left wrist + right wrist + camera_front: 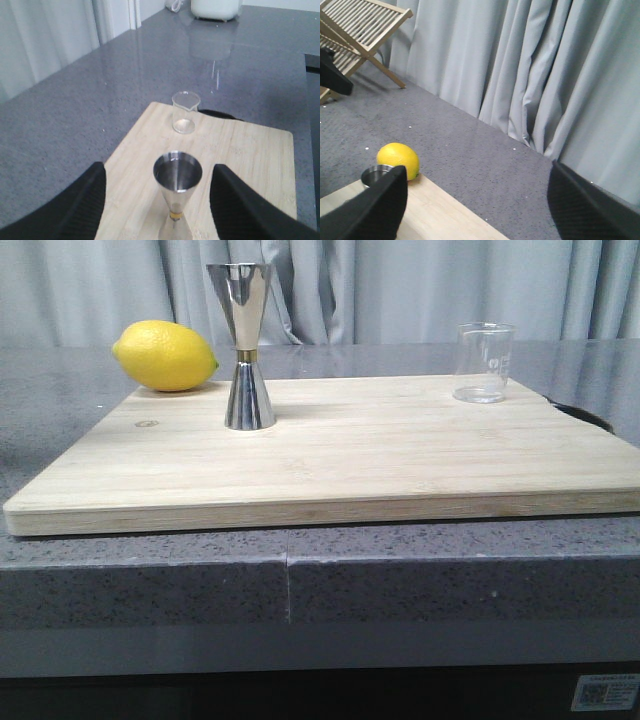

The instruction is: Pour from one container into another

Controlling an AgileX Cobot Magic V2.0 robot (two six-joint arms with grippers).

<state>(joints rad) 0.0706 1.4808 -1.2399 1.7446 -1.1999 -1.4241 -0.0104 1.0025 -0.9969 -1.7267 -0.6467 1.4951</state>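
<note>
The steel hourglass jigger (pixel 243 345) stands upright on the left part of the wooden board (pixel 350 455), its gold band at the waist. The clear glass beaker (pixel 483 362) stands upright at the board's far right corner. Neither gripper shows in the front view. In the left wrist view my left gripper (pixel 159 200) is open, its black fingers (pixel 82 205) spread either side of the jigger (pixel 177 187) without touching it; the beaker (pixel 185 112) stands beyond. My right gripper (pixel 477 205) is open and holds nothing; only the jigger's rim (pixel 376 175) peeks past one finger.
A yellow lemon (pixel 165 356) lies at the board's far left corner, also in the right wrist view as the lemon (pixel 398 159). Grey curtains hang behind the counter. A wooden rack (pixel 357 30) stands on the counter, and a white appliance (pixel 216 8) at its far end.
</note>
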